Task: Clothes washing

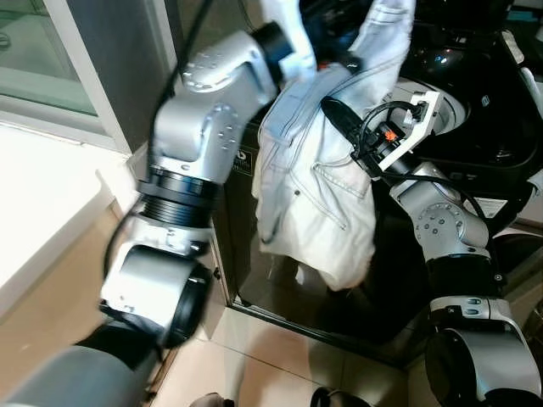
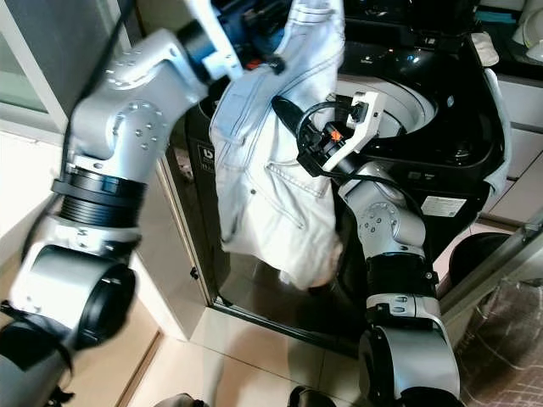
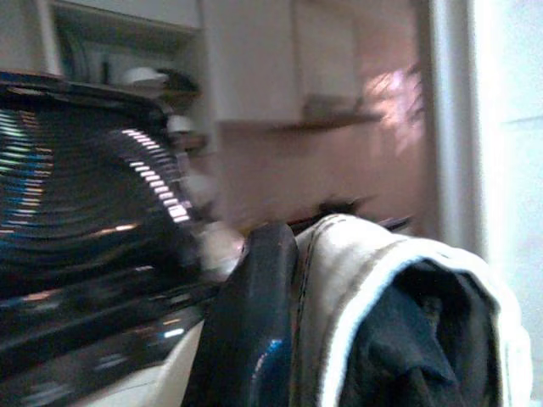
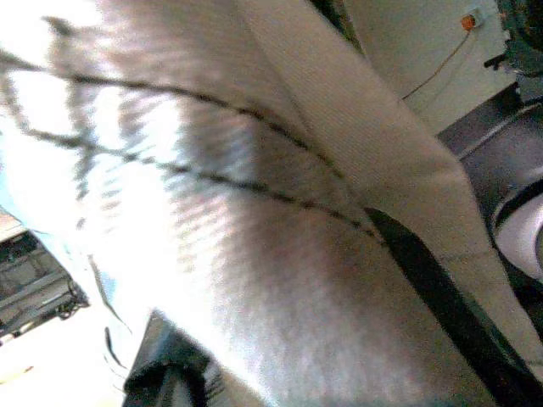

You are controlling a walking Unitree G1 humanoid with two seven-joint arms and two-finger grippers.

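A pair of pale, washed-out jeans (image 1: 314,186) hangs in front of the black top-loading washing machine (image 2: 254,288). Its round drum opening (image 2: 411,106) lies open behind them. My left arm is raised, and my left gripper (image 1: 335,58) is shut on the top of the jeans. In the left wrist view, one black finger (image 3: 246,322) presses against the folded denim (image 3: 356,280). My right gripper (image 1: 339,119) lies against the middle of the jeans at the machine's rim. Denim (image 4: 212,195) covers the right wrist view.
A glass door (image 1: 42,51) and a white ledge (image 1: 42,195) stand at my left. Beige floor tiles (image 1: 280,356) run along the machine's base. On the right are a white cabinet (image 2: 522,170), a dark round bin (image 2: 475,254) and a clear plastic bag (image 2: 509,331).
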